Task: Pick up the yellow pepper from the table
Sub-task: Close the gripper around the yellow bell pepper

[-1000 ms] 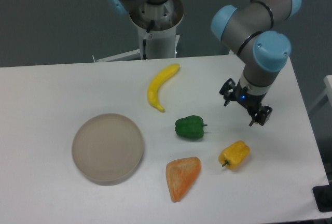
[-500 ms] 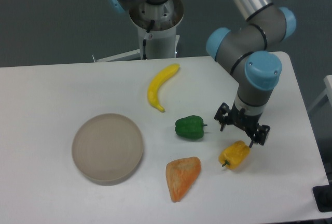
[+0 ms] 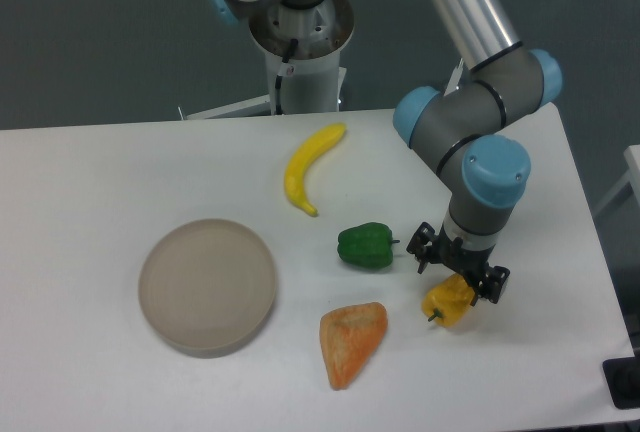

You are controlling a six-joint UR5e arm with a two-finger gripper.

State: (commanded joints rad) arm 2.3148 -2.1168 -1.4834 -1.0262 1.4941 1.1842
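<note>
Pincer spread wide over yellow pepper, table edge well right.

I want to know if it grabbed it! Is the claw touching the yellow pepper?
Cannot tell if it is touching. In the camera view the gripper overlaps the yellow pepper's top, hiding any contact or gap, but it is still open, so it has not grabbed it.
</note>
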